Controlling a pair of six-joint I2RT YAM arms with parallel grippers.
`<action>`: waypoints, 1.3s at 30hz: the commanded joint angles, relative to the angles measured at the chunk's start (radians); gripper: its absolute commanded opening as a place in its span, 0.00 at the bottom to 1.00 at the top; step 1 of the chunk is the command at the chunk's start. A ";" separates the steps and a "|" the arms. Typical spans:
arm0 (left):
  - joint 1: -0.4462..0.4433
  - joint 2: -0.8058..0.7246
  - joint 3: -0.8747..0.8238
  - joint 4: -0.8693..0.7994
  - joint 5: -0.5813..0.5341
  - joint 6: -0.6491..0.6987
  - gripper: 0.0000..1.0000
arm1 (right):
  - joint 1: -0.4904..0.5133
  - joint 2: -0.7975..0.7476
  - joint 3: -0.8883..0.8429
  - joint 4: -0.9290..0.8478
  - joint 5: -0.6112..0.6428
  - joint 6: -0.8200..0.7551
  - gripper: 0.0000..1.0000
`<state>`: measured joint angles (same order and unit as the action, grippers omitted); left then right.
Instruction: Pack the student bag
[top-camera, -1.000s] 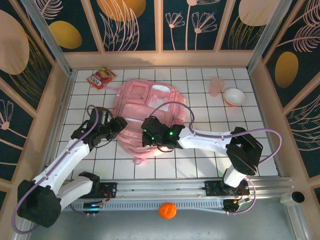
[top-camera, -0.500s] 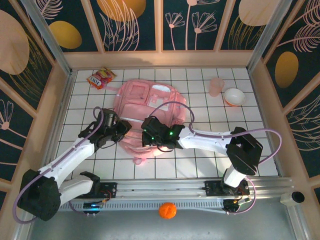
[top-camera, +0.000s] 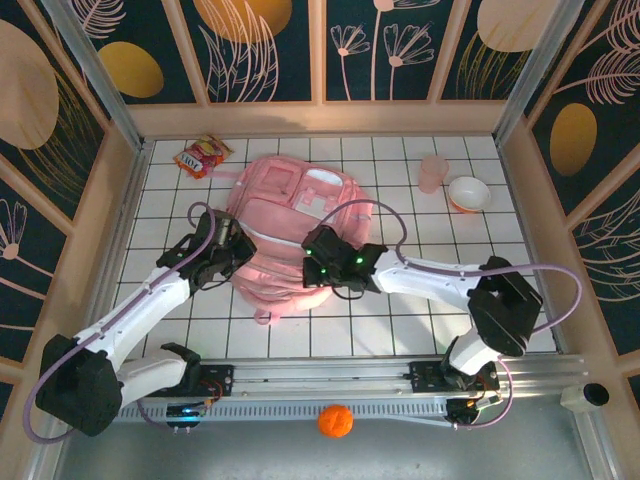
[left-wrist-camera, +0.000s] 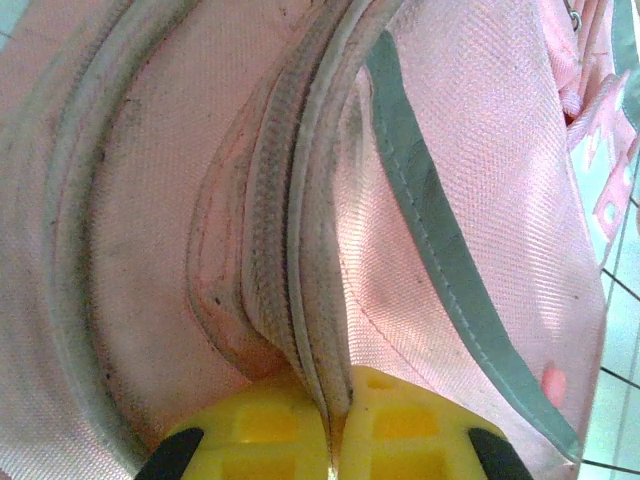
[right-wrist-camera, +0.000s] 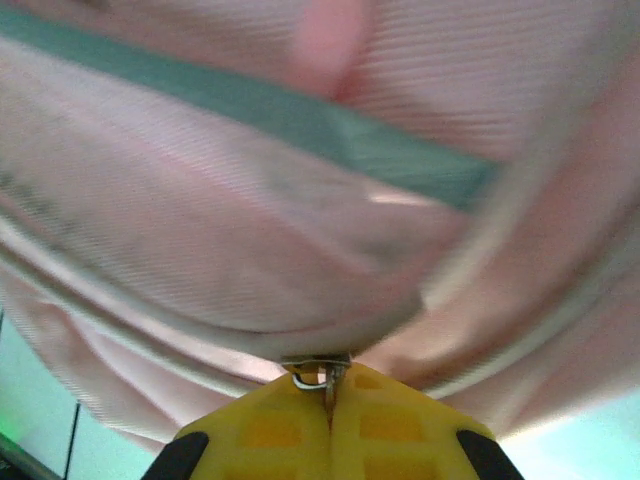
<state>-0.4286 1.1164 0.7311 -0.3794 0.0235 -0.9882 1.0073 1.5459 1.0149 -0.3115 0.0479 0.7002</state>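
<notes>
No lettering reads clearly — the snack packet's (top-camera: 202, 156) print is blurred.

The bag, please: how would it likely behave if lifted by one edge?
Probably floppy: the bag folds and creases where the left fingers pinch its zip seam. It likely sags rather than holding shape, since it lies slumped on the table. The woven fabric looks grippy, so slipping seems unlikely.

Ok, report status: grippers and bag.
Left gripper shut on student bag at zip seam. Right gripper shut on its metal zip pull. Snack packet, cup, bowl lie apart.
</notes>
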 joint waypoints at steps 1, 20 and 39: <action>0.021 -0.018 0.036 -0.060 -0.162 0.102 0.00 | -0.057 -0.080 -0.029 -0.126 0.067 -0.057 0.00; 0.082 0.184 0.285 0.045 -0.166 0.421 0.26 | 0.131 0.122 0.110 0.080 0.073 0.063 0.00; 0.038 -0.179 -0.186 0.258 0.276 -0.340 0.51 | 0.088 0.151 0.156 0.105 0.016 -0.003 0.00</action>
<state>-0.3717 0.9241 0.5529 -0.2253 0.2142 -1.2060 1.1057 1.6852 1.1278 -0.2245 0.0547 0.7120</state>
